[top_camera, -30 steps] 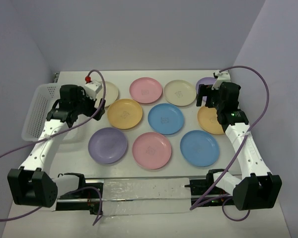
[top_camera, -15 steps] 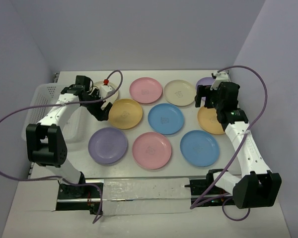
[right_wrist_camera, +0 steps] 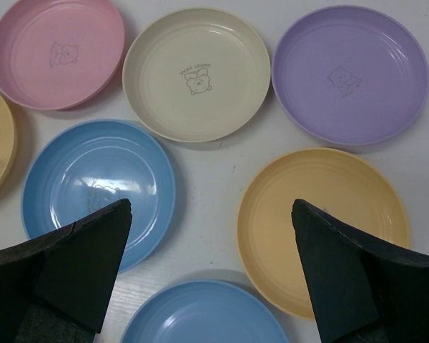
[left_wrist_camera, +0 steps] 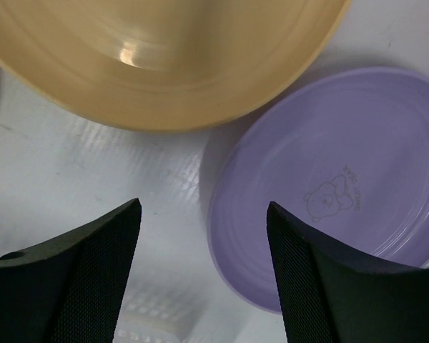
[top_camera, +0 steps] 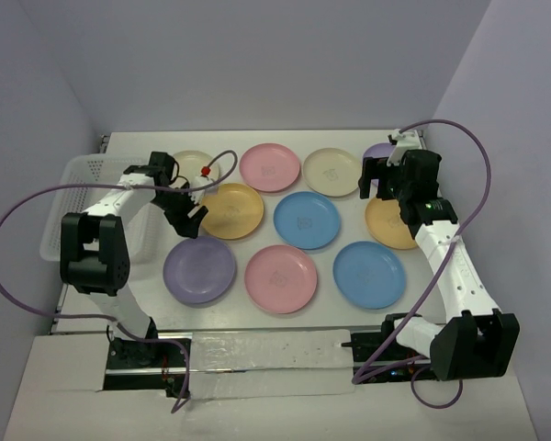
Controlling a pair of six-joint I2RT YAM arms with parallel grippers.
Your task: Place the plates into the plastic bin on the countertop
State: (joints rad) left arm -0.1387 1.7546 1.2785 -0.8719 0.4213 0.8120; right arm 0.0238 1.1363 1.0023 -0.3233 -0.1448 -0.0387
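Ten plates (top_camera: 281,277) lie flat on the countertop (top_camera: 321,314) in three loose rows, and no finger touches any of them. The plastic bin (top_camera: 83,170) sits at the left edge, with the left arm's links crossing beside its right wall. The left gripper (top_camera: 191,223) hangs low between the left yellow-orange plate (top_camera: 230,210) and the near purple plate (top_camera: 199,269), jaws spread and holding nothing. In the left wrist view its fingers (left_wrist_camera: 79,279) stand wide apart with mostly bare countertop between them. The purple plate's rim reaches into the gap beside the right-hand finger, and the yellow-orange plate's edge lies just ahead of the tips. The tips do not touch the surface. The right gripper (top_camera: 378,184) sits higher over the far right rows, jaws also parted and holding nothing. In the right wrist view its fingers (right_wrist_camera: 64,271) frame the middle blue plate (right_wrist_camera: 96,189) on one side and the right yellow-orange plate (right_wrist_camera: 322,225) on the other. The near blue plate (right_wrist_camera: 204,314) shows its rim between them. The cream plate (right_wrist_camera: 196,71), far purple plate (right_wrist_camera: 350,71) and far pink plate (right_wrist_camera: 57,50) lie beyond.
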